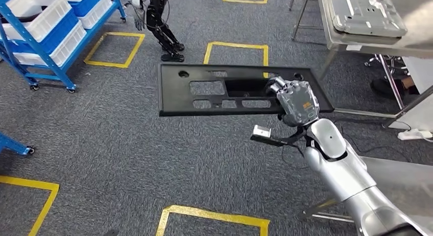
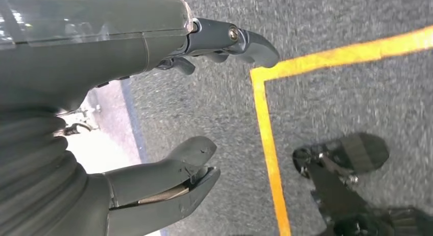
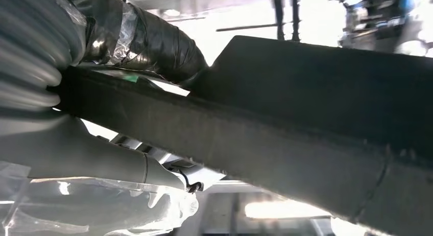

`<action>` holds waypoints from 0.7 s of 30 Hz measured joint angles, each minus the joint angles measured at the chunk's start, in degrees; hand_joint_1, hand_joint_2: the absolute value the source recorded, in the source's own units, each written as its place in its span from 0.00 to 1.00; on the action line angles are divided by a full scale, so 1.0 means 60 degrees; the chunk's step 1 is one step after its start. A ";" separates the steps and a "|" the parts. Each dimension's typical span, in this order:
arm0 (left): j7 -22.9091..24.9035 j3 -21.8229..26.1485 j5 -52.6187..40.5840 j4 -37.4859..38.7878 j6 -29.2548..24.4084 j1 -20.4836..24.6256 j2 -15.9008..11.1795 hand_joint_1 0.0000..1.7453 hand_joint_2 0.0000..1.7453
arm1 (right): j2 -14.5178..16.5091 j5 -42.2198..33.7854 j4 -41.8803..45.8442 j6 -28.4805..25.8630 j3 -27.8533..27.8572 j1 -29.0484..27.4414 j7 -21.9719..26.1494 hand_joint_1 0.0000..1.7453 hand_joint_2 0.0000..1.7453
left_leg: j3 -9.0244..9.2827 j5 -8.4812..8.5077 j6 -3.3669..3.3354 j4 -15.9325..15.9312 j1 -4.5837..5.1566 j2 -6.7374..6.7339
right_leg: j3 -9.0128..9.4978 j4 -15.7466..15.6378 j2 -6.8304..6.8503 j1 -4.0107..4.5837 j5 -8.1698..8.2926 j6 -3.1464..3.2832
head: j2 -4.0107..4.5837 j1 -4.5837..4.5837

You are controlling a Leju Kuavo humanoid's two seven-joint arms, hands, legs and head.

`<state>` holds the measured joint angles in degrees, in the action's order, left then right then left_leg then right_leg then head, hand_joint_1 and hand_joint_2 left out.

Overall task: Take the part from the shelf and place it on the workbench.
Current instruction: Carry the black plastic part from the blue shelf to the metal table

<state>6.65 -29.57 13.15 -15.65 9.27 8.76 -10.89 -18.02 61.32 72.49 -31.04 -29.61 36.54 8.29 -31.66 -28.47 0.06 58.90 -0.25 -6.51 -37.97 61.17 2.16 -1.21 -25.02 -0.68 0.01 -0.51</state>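
One hand, the right hand, is grasping the black part by its right end, carrying it flat above the carpet so it clears the workbench edge; left hand is hanging released, fingers apart.

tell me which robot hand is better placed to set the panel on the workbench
Right. The right robot hand already grips the black panel at its right end, and the workbench stands on that same side. The left robot hand hangs open over the floor, holding nothing.
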 joint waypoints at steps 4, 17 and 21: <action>0.0000 0.0004 -0.0003 0.0000 0.0028 0.0010 0.0026 0.00 1.00 | -0.0127 0.0235 0.0050 0.0007 0.0046 0.0262 -0.0048 1.00 1.00 | -0.0367 -0.0690 0.0106 0.0966 -0.0116 0.0643 | 0.0012 -0.0040 -0.0380 -0.0006 0.0030 0.0239 | 0.0002 0.0002; -0.0034 0.0067 -0.0008 0.0039 0.0044 -0.0050 -0.0032 0.00 1.00 | -0.0566 0.0376 0.0079 0.0102 0.0174 0.0715 -0.0203 1.00 1.00 | -0.0212 0.0379 -0.0411 -0.0138 0.0082 0.1577 | -0.0071 -0.0079 -0.1554 0.0022 0.0138 0.0042 | 0.0000 0.0000; -0.0061 0.0117 -0.0012 0.0040 0.0046 -0.0106 -0.0011 0.00 1.00 | -0.0676 0.0377 0.0108 0.0136 0.0214 0.0824 -0.0251 1.00 1.00 | -0.0130 0.0519 -0.0511 -0.0394 0.0085 0.1039 | -0.0880 0.1661 -0.0512 0.0054 -0.0864 -0.0060 | 0.0000 -0.0003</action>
<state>6.28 -28.87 13.08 -15.41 9.55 8.13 -10.96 -22.08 63.58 73.14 -30.23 -28.33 41.49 6.79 -32.44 -25.35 -3.00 56.54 0.27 -0.27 -43.25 71.13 -0.92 -0.89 -30.21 -1.04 0.01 -0.52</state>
